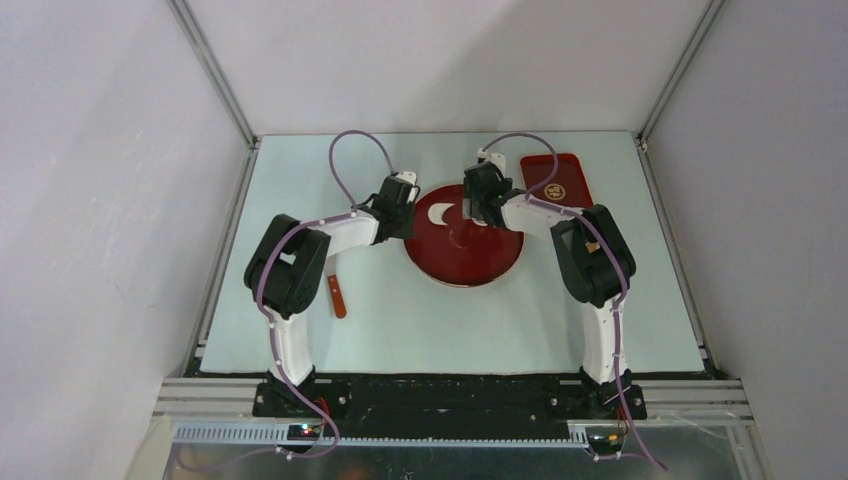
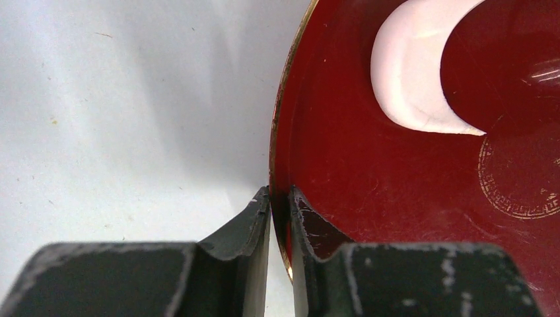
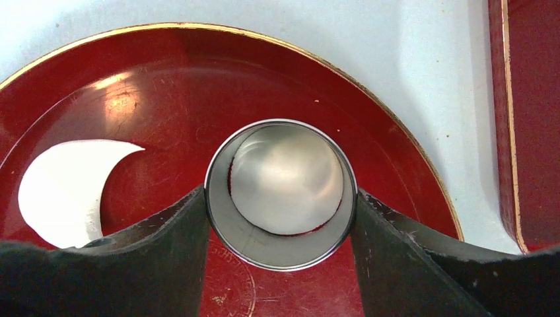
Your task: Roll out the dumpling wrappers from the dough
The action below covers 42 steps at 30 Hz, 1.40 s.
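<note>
A round red plate (image 1: 470,262) lies mid-table. On it lies a white crescent scrap of dough (image 1: 440,213), also in the left wrist view (image 2: 413,72) and the right wrist view (image 3: 63,191). My right gripper (image 3: 280,211) is shut on the shiny metal ring cutter (image 3: 280,254), held upright on the plate; a round white dumpling wrapper (image 3: 285,177) shows inside the ring. My left gripper (image 2: 280,198) is shut on the plate's left gold-edged rim (image 2: 277,125), one finger outside, one finger inside.
A red rectangular tray (image 1: 556,180) lies at the back right, its edge in the right wrist view (image 3: 525,119). A red-handled tool (image 1: 337,297) lies on the table near the left arm.
</note>
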Motion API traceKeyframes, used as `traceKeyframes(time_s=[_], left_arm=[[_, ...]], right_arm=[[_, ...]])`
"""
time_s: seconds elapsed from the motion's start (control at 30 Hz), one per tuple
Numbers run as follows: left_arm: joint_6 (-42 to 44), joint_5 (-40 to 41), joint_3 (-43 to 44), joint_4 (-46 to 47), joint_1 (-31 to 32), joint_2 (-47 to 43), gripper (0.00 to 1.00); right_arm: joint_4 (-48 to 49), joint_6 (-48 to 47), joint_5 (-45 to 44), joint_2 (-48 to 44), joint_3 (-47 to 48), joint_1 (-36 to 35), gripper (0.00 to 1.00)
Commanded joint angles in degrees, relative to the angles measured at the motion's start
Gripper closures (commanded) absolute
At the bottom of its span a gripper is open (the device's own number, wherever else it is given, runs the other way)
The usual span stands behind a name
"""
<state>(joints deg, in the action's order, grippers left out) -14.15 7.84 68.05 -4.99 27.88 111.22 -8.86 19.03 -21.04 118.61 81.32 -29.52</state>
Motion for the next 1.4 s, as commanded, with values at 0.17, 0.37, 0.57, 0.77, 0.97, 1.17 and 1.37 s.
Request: traceKeyframes(time_s=[0.17,0.37,0.57,0.77,0.97,1.17,1.37], left_arm=[[-1.0,-0.2,1.5,1.2,-0.6,-0.1,0.79],[-1.0,-0.5,1.7,0.9,-0.6,0.2,0.79],[-1.0,-0.4,1.8,0.8,-0.7,0.2,0.79],[-1.0,-0.8,1.9,0.8,-0.7,0.2,0.80],[-1.1,-1.0,2.0,0.6,-0.8,0.3,0.80],[-1.1,-1.2,2.1,0.6,-0.8,0.5,0.80],[-1.0,-1.3,2.0,0.6,-0.8,0.4,0.80]], right_arm=[[-3.2,4.7,4.4,0.2,-0.3,1.3,1.00],[-3.1,6.1,8.9,0.9,0.6,1.6,1.00],[-6.3,5.6,5.4,3.7,4.9,-0.7,1.00],[-9.0,5.8,12.6,0.9,8.3,1.1,1.00],[-9.0,3.2,12.5,-1.2,8.7,1.5,1.00],[-6.0,-1.8,4.8,0.2,5.1,-2.7,1.00],[-8.8,-1.2,8.5,0.2,9.2,-2.7,1.00]])
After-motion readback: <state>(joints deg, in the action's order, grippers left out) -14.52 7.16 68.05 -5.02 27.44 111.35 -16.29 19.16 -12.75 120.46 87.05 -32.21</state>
